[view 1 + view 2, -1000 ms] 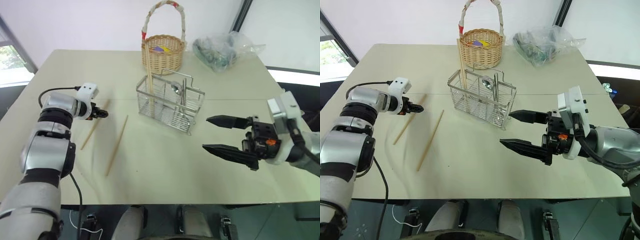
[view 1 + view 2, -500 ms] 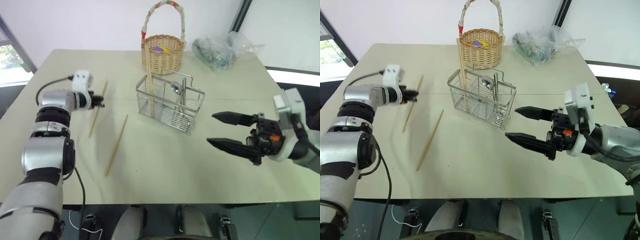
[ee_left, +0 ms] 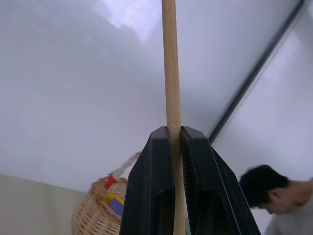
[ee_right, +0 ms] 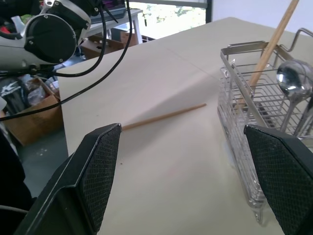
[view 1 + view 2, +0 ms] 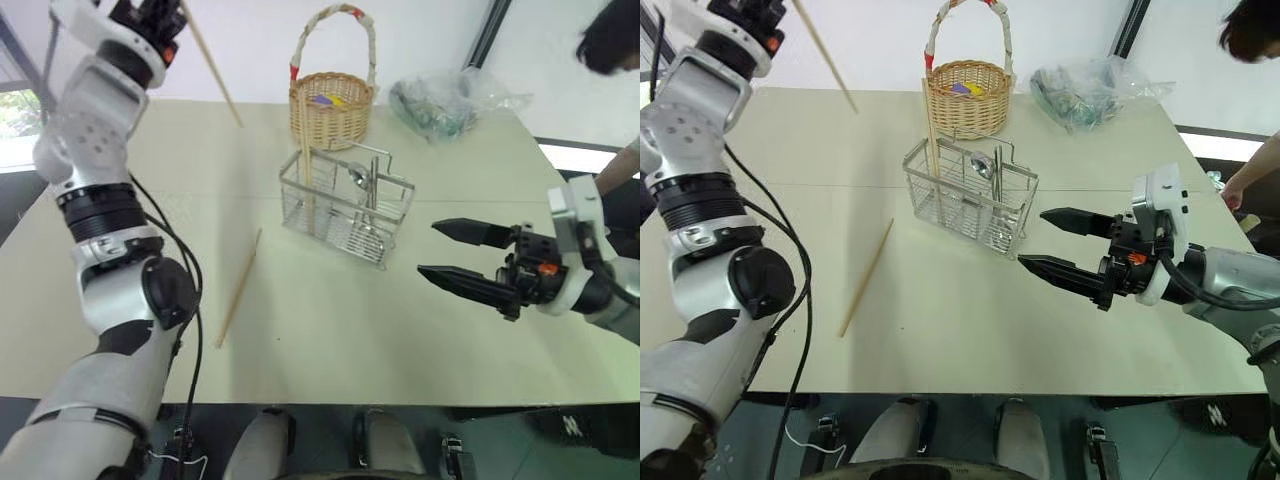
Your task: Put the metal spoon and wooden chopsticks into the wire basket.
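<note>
Left gripper [image 3: 173, 142] clamped on a wooden chopstick [image 3: 171, 73], raised high over the tabletop's [image 5: 330, 330] far left corner; right gripper [image 5: 450, 252] wide open, empty.

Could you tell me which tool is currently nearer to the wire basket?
Right. The right tool sits open just beside the wire basket, while the left tool is raised far off, gripping a chopstick.

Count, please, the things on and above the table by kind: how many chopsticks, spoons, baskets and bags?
Wooden chopsticks: 3 (one in the wire basket, one lying on the table, one held up by the left gripper, at)
Metal spoon: 1
Wire basket: 1
Wicker basket: 1
Plastic bag: 1
Total: 7
</note>
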`<state>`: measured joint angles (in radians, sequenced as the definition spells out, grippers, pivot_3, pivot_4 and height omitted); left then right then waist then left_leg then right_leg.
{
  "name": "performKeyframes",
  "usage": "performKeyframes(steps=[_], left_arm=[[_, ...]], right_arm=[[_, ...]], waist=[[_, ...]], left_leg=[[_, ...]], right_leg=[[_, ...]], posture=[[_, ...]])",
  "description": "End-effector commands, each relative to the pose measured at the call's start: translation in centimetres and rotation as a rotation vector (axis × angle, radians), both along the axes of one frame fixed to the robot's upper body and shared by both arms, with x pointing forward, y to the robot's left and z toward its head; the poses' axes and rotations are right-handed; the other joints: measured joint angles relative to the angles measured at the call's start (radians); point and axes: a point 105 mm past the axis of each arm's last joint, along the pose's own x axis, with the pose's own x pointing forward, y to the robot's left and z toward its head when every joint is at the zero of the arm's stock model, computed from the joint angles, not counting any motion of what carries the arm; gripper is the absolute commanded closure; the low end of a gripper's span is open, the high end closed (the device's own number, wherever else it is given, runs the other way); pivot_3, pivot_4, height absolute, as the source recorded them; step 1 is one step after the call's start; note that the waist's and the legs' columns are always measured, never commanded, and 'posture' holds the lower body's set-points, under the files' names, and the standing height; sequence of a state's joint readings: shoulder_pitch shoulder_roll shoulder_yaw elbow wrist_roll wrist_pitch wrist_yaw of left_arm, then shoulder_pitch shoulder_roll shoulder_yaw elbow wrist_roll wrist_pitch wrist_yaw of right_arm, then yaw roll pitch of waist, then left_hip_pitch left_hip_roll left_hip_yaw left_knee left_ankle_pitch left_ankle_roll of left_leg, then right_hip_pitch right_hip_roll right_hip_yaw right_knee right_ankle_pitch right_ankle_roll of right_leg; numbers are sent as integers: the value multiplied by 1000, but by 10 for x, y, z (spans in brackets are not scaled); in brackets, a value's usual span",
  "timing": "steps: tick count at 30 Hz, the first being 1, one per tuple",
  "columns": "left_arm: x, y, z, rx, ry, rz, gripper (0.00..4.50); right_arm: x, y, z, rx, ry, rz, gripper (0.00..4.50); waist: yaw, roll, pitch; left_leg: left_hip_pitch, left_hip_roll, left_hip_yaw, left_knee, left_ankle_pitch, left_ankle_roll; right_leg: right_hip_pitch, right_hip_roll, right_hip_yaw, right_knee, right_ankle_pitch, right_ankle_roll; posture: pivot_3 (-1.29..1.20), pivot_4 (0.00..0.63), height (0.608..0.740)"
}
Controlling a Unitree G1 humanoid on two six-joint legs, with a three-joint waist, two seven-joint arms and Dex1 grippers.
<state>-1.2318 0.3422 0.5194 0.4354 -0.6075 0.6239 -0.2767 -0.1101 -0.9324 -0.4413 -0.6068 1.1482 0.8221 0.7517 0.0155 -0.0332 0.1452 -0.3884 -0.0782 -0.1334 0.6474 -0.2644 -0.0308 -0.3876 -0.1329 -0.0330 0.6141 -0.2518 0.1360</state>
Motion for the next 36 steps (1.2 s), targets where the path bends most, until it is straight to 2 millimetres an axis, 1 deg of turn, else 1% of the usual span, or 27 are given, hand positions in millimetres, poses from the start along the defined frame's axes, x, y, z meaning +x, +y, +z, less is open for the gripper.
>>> performKeyframes(steps=[1, 4, 7, 9, 11, 14, 17, 18, 20, 22, 23, 24, 27, 29, 31, 33, 34, 36], left_arm=[[1, -37, 7, 67, -43, -76, 4453], [6, -60, -8, 159, -42, -94, 4453], [7, -84, -26, 283, -78, -114, 4453], [6, -95, -37, 326, -93, -136, 4453], [7, -104, -47, 369, -104, -140, 4453], [7, -111, -61, 399, -108, -147, 4453], [3, -115, -68, 373, -102, -196, 3311], [0, -116, -68, 364, -104, -211, 2852], [-5, -116, -66, 351, -113, -227, 1774], [-9, -113, -63, 346, -122, -228, 731], [-11, -111, -62, 346, -125, -225, 364], [-12, -108, -61, 344, -125, -219, 364], [-14, -91, -53, 323, -104, -166, 364], [-16, -73, -43, 343, -79, -108, 364], [-17, -53, -38, 393, -8, -43, 364], [-16, -33, -39, 426, 103, 12, 364], [-16, -22, -43, 436, 174, 36, 364], [-16, -4, -60, 460, 343, 70, 364]], right_arm=[[-1, 0, 7, 14, -51, -19, 355], [-3, 0, 7, 22, -56, -33, 355], [-5, 0, 9, 35, -61, -49, 355], [-6, 0, 10, 43, -63, -64, 355], [-6, -1, 10, 45, -63, -77, 355], [-6, -2, 10, 46, -63, -87, 355], [-6, -2, 10, 47, -61, -93, 355], [-6, -2, 10, 48, -61, -94, 355], [-6, -3, 10, 48, -59, -95, 355], [-4, -3, 9, 48, -57, -95, 355], [-3, -3, 9, 47, -57, -95, 355], [-2, -3, 9, 47, -56, -95, 355], [1, -3, 8, 39, -55, -91, 355], [3, -2, 8, 36, -56, -83, 355], [4, -1, 8, 36, -56, -71, 355], [5, -1, 6, 28, -54, -61, 355], [5, -1, 4, 17, -52, -54, 355], [4, 0, -2, -14, -48, -37, 355]], waist=[[0, 0, 0], [0, 0, 0], [-4, 1, 0], [-2, 2, -1], [-1, 2, 0], [-1, 2, 0], [-1, 2, 0], [-2, 2, 0], [-2, 2, 0], [-1, 2, 0], [-1, 2, 0], [-1, 2, 0], [-2, 2, 0], [-4, 2, 0], [-6, 3, 0], [-4, 3, 0], [-3, 3, 0], [-2, 3, 0]], left_leg=[[0, 0, 0, 0, 0, 0], [-1, 0, 0, 0, 0, 0], [-1, 0, 1, -1, 0, 0], [-1, 0, 2, -1, 0, 0], [-2, 0, 1, -1, 0, 1], [-2, 0, 1, -1, -1, 1], [-2, 0, 1, -1, -1, 2], [-2, 1, 1, 0, -1, 2], [-2, 1, 1, 0, -1, 2], [-2, 1, 1, 0, -1, 2], [-2, 1, 1, -1, -1, 2], [-2, 1, 1, -1, -1, 2], [-2, 1, 1, -1, -1, 2], [-2, 1, 1, 0, -1, 2], [-1, 1, 1, -1, -1, 2], [-1, 2, 0, -1, -1, 2], [-1, 2, 0, -1, -1, 2], [-1, 2, -1, -1, -1, 2]], right_leg=[[0, 0, 0, 0, 0, 0], [-1, 1, 0, 1, 0, 0], [-2, 0, 1, 0, 1, -1], [-3, 0, 1, 0, 1, -1], [-2, 0, 1, 0, 1, -1], [-2, 0, 1, -1, 1, -2], [-2, 0, 1, -1, 1, -2], [-2, 0, 1, -1, 1, -2], [-2, 0, 1, -1, 1, -2], [-2, 0, 1, 0, 1, -2], [-2, 0, 1, 0, 1, -2], [-2, 0, 1, 0, 1, -2], [-2, 0, 1, 0, 1, -2], [-2, 1, 1, 0, 1, -2], [-3, 1, 1, 0, 1, -2], [-3, 2, 1, 1, 1, -2], [-3, 3, 1, 1, 1, -2], [-3, 3, 1, 1, 1, -2]], posture=[[0, 150, 674], [0, 150, 674], [0, 150, 674], [0, 150, 674], [0, 150, 674], [0, 150, 674], [0, 150, 674], [0, 150, 674], [0, 150, 674], [0, 150, 674], [0, 150, 674], [0, 150, 674], [0, 150, 674], [0, 150, 674], [0, 150, 674], [0, 150, 674], [0, 150, 674], [0, 150, 674]])
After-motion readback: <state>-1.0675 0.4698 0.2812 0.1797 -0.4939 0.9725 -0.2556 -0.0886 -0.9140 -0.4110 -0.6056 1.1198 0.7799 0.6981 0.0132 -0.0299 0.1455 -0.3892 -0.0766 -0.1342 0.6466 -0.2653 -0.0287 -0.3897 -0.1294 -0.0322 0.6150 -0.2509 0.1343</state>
